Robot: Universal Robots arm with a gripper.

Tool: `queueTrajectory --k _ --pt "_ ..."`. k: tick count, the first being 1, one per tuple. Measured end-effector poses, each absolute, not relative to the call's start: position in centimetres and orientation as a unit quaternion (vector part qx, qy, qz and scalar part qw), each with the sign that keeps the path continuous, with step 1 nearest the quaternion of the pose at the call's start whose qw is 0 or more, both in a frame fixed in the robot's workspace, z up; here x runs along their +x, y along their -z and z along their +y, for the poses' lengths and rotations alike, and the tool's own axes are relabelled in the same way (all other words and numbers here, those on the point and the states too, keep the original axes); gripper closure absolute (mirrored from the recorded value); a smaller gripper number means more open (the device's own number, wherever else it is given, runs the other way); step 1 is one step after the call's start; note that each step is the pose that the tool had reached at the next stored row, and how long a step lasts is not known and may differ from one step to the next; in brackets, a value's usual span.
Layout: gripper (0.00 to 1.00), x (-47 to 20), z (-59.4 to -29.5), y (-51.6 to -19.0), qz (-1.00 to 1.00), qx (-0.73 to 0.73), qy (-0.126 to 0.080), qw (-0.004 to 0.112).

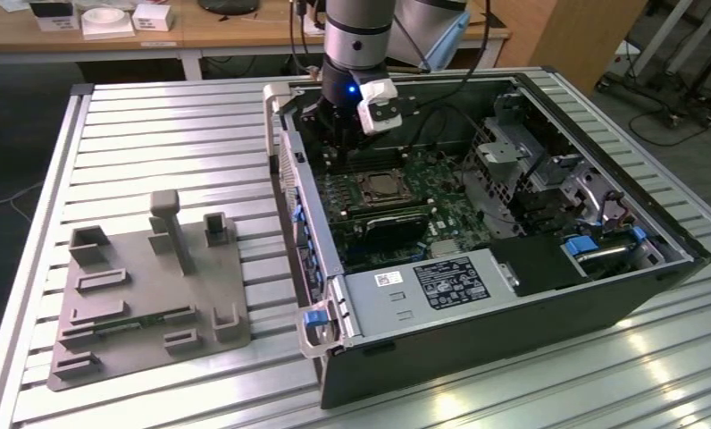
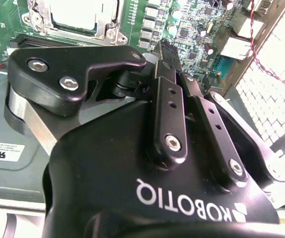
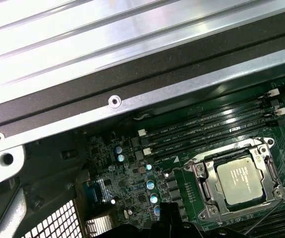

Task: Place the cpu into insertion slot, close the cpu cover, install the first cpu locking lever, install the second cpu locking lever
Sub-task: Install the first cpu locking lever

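The cpu (image 3: pixel 241 174) lies flat in the insertion slot (image 3: pixel 198 171) on the green board, its silvery face up. The cpu cover (image 3: pixel 209 179) lies down around it as a metal frame. A thin wire lever (image 3: pixel 267 212) runs slanted past the socket's corner. In the second wrist view the cpu (image 2: pixel 80 12) and its cover (image 2: pixel 39 11) sit beyond my black gripper (image 2: pixel 163 49), whose fingers (image 2: pixel 170 99) are together with nothing between them. In the exterior view my gripper (image 1: pixel 335 147) hangs inside the open case, beside the socket and its cpu (image 1: pixel 387 185) and toward the case's far end.
Long memory slots (image 3: pixel 207 126) run beside the socket. The case's wall (image 3: pixel 132 96) rises close behind the gripper. A drive cage (image 1: pixel 534 170) and a labelled power supply box (image 1: pixel 433 286) fill the case's other parts. A grey fixture block (image 1: pixel 141 286) stands on the slatted table at the exterior view's left.
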State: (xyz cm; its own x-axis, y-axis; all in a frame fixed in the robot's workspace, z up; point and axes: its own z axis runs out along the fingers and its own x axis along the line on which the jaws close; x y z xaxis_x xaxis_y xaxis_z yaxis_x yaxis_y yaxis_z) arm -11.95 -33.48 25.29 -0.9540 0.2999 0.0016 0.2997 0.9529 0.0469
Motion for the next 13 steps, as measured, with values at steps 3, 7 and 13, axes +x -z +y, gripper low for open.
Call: queueTrajectory --k 3,7,13 --pt "0.90 -11.95 -33.48 -25.29 0.988 0.151 -0.023 0.003" --pt "0.90 -11.95 -33.49 -25.29 0.991 0.128 -0.023 0.002" --pt "0.90 -11.95 -33.47 -25.52 0.994 0.109 -0.025 0.002"
